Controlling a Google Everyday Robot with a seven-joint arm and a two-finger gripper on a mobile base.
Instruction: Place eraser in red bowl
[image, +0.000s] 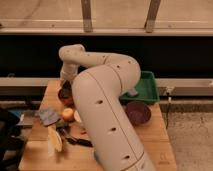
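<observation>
Arm (102, 95) reaches over the wooden table (150, 135); gripper (65, 86) hangs low at the far left, right at the red bowl (64, 95), mostly hidden. Purple bowl (137, 112) sits right, green tray (146, 87) behind it. Banana (54, 139) front left.

Light wooden table (155, 132) carrying a cluttered spread. Gripper (65, 84) low over the far-left part, above a small orange-red bowl (64, 95). Nearer than that: grey-blue cloth (48, 116), round orange fruit (67, 114), pale yellow banana (54, 139). Far right: green rectangular tray (147, 86), dark purple bowl (137, 112).
</observation>
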